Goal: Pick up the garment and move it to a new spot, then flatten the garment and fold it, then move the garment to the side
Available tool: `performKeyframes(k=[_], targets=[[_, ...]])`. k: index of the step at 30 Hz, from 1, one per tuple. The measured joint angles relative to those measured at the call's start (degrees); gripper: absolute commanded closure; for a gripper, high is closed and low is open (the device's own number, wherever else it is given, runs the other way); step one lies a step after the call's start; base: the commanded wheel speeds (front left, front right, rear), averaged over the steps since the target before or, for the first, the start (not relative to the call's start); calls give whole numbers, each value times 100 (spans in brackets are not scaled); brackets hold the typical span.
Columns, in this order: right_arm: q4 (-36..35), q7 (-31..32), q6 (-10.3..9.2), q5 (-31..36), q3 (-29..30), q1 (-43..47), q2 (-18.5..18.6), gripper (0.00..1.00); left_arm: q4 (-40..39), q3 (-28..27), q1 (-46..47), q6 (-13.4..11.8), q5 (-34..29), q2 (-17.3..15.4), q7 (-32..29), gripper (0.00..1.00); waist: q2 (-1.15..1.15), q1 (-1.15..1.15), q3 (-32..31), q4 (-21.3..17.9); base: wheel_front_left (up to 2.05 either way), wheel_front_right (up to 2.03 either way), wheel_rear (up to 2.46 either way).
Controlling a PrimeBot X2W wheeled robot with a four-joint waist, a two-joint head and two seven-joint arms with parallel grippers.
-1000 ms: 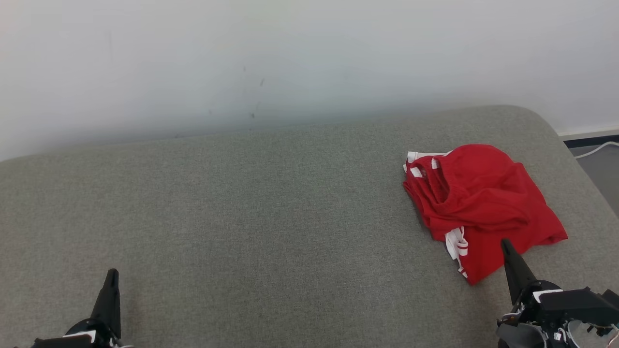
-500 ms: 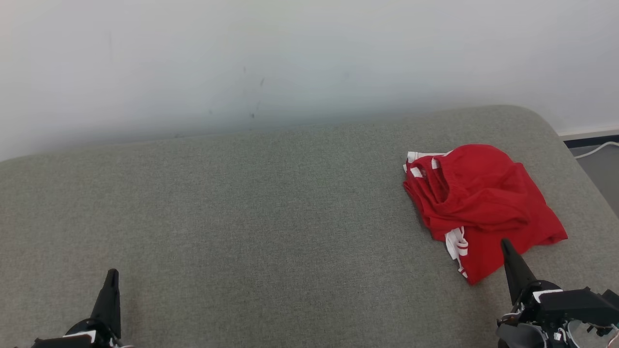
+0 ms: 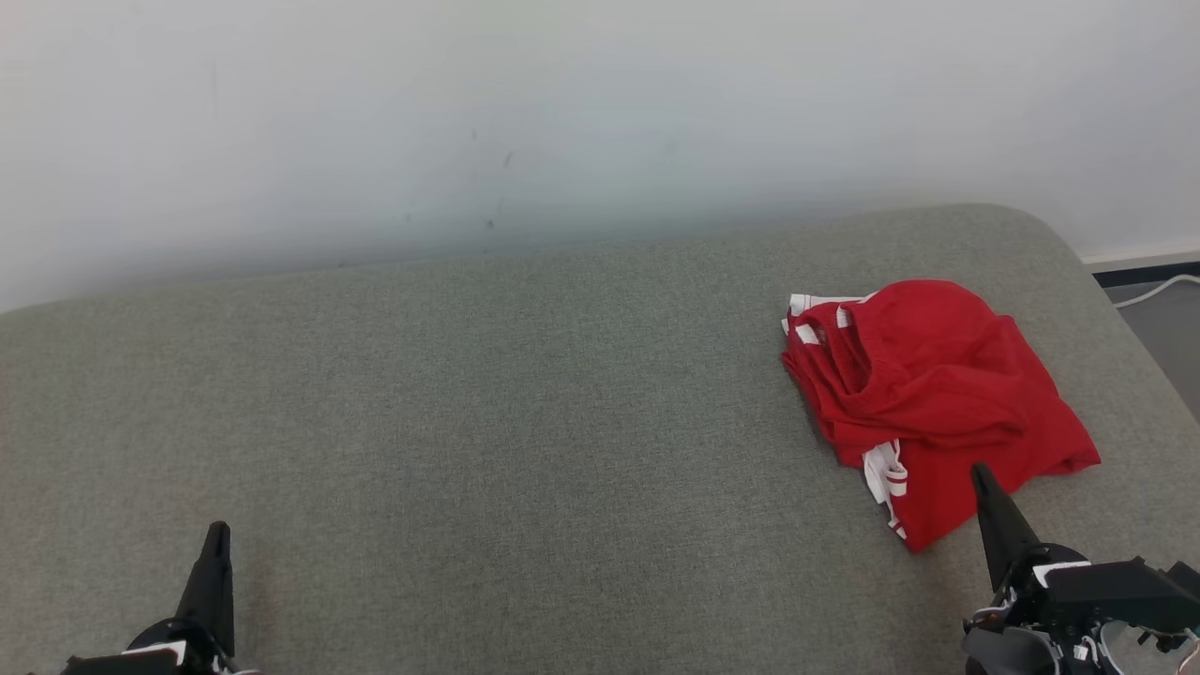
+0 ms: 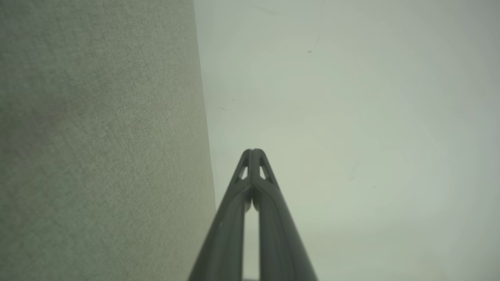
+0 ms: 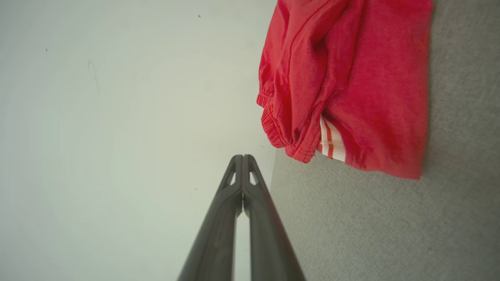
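The garment (image 3: 928, 394) is a crumpled red piece with white stripes, lying on the right part of the grey cushioned surface (image 3: 525, 403). The right wrist view shows the garment (image 5: 351, 86) at the upper right. My right gripper (image 3: 981, 476) is shut and empty, its tip just in front of the garment's near edge; its closed tips (image 5: 242, 157) sit left of the cloth in the right wrist view. My left gripper (image 3: 218, 531) is shut at the lower left, far from the garment, its fingers pressed together (image 4: 253, 152) with nothing between them.
A pale wall (image 3: 562, 122) rises behind the grey surface. The surface's rounded right edge (image 3: 1116, 309) drops to a floor with a white cable (image 3: 1158, 289). Wide bare fabric stretches across the middle and left.
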State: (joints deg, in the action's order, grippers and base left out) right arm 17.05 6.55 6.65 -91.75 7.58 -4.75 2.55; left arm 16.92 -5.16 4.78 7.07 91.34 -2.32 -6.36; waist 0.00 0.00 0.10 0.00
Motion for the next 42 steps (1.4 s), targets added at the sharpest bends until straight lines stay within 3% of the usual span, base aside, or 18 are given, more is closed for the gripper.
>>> performKeyframes(k=[42], targets=[[2, 0, 25, 0, 0, -1, 0, 100, 5, 0, 3, 1, 0, 0, 0, 100, 0, 0, 0, 0, 0, 0, 0]])
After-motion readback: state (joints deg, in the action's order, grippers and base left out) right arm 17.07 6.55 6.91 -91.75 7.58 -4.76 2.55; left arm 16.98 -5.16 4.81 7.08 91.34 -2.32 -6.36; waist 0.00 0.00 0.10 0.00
